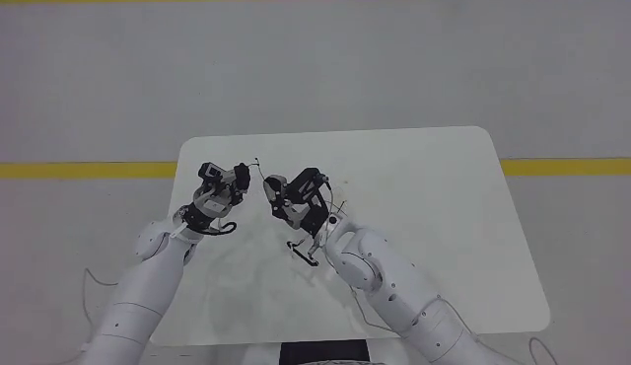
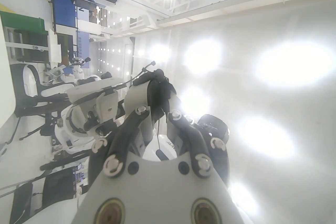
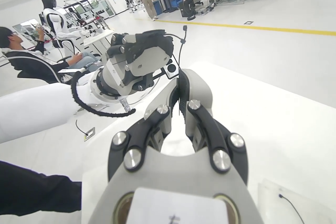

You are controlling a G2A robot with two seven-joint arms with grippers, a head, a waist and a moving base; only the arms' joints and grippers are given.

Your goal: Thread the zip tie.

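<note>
**Pinching the zip tie above the bench**

Clamps the right pincer (image 3: 180, 86) fully shut on the zip tie (image 3: 184, 28), with no gap between the ribbed pads. Holds the tie upright, pinched low on the strap, with the small square head at the free upper end, well above the fingertips.

Shuts the left pincer (image 2: 155, 86) too, pressing its black-padded tips together on a thin black strand (image 2: 158, 130). Lets that strand hang slack below the fingers on one side. On the other side, runs it across to the upright tie, meeting or crossing it just under the head. Cannot tell whether strand and tie are one piece.

Sets the two pincers tip to tip, close together but not touching. Keeps both raised off the white bench (image 1: 424, 168), toward its left side.

Farther out, on the bench near the right wrist: a clear sheet (image 3: 265, 191) lying flat, with a thin black tie (image 3: 287, 201) resting on it.
</note>
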